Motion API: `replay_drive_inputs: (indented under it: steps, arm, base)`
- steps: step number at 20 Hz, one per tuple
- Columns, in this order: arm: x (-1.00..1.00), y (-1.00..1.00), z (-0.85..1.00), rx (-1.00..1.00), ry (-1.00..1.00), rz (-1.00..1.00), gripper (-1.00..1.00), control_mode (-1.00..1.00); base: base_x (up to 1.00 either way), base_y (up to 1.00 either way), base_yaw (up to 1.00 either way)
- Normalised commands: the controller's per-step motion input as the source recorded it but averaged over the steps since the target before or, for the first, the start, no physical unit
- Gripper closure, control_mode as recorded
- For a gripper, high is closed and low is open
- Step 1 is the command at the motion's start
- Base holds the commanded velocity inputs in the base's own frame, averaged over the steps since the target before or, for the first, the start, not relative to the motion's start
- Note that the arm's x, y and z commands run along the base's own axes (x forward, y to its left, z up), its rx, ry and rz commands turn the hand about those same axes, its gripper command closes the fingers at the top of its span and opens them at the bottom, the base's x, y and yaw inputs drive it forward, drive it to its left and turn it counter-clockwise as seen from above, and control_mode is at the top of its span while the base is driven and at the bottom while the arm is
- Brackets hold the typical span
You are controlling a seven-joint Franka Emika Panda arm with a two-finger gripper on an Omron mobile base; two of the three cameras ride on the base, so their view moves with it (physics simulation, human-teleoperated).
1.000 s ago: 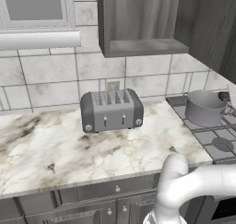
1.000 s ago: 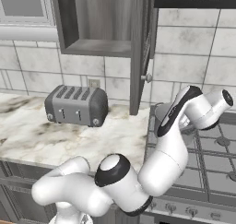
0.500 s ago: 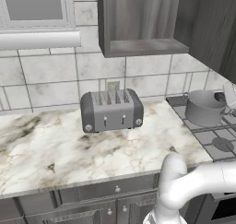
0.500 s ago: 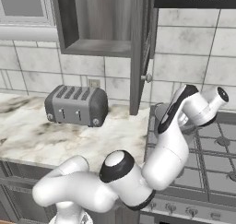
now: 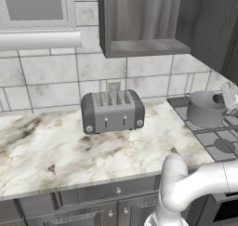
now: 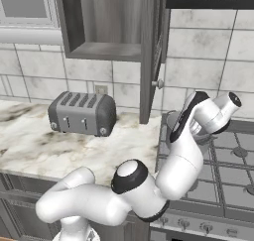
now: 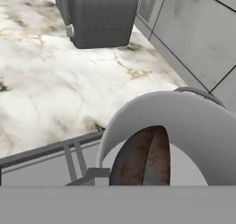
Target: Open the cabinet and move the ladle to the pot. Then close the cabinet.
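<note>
Near the middle of the marble counter (image 5: pixel 56 155) stands one four-slot toaster (image 5: pixel 112 111). Above it hangs one cabinet (image 5: pixel 144 23), its shelf bare and its single door (image 6: pixel 151 51) swung wide. Farther right, one grey pot (image 5: pixel 204 109) sits on the stove (image 5: pixel 218 139).

In the hand view a rusty brown rounded object, seemingly the ladle (image 7: pixel 143 158), lies inside the pot's rim. The gripper (image 6: pixel 228 106) hovers at the pot with jaws fully closed; whether they pinch the ladle I cannot tell.

Risks, as I judge them: releasing off-centre could tip the ladle over the rim, and a careless swing could strike the open door's edge.
</note>
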Motion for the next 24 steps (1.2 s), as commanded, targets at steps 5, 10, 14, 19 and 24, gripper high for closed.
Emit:
replay_drive_inputs:
  steps: [5,10,14,19,24]
  arm:
    - [0.09,0.00,-0.12,-0.02,0.01,0.00,1.00,-1.00]
    - [0.06,0.00,-0.12,0.00,0.02,0.00,1.00,-1.00]
    - [0.05,0.00,-0.12,0.00,0.01,0.00,1.00,-1.00]
    - [0.05,0.00,-0.12,0.00,0.04,0.00,-1.00,-1.00]
    - [0.00,0.00,-0.02,0.00,0.02,0.00,-1.00,-1.00]
  base:
    - [0.00,0.00,0.00]
    - [0.00,0.00,0.00]
    - [0.00,0.00,0.00]
    - [0.00,0.00,0.00]
    - [0.00,0.00,0.00]
